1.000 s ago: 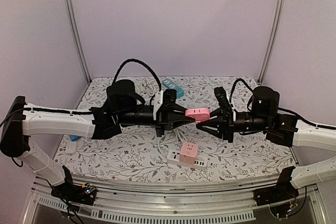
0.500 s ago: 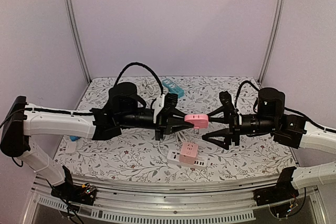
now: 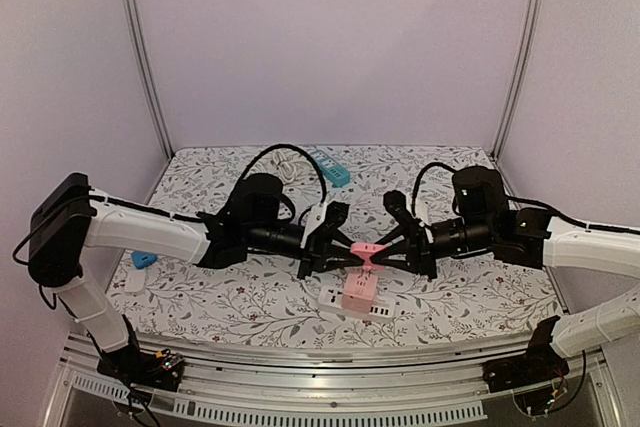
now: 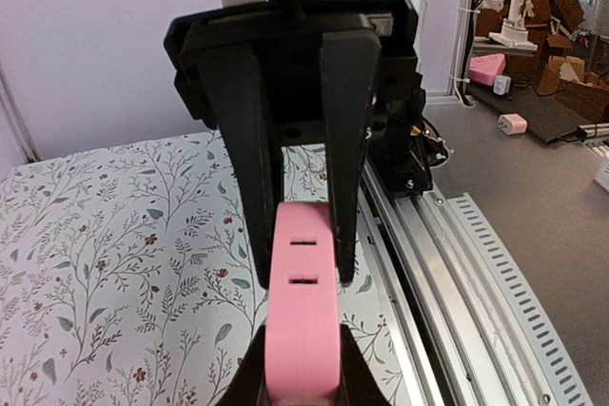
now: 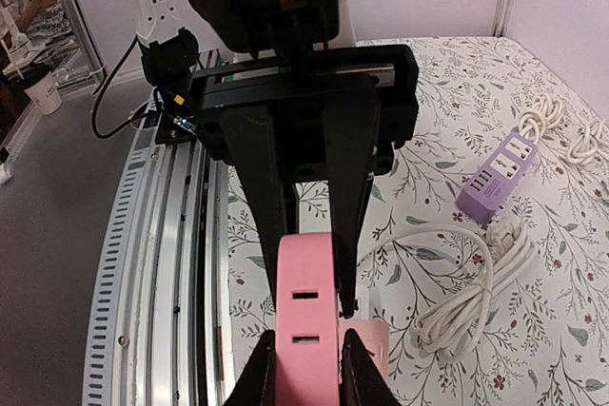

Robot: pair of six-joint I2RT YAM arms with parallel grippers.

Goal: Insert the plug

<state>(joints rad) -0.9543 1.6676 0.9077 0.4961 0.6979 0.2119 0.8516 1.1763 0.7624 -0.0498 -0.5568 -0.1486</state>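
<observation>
You have nothing seated yet: the pink plug (image 3: 366,248) hangs at frame centre, just above the pink-and-white power strip (image 3: 358,294) lying on the table (image 3: 240,297). Your left claw (image 3: 338,250) and right claw (image 3: 392,250) are both pinched narrow on it from opposite ends. You have yet to lower it and press it home. Count one plug, two claws and two power strips, the second a teal power strip (image 3: 331,169) at upper centre.

Plain lilac walls (image 3: 330,37) enclosed the floral worktop (image 3: 250,297); metal posts (image 3: 140,47) stood at its far corners, a rail (image 3: 300,362) along its near edge.
</observation>
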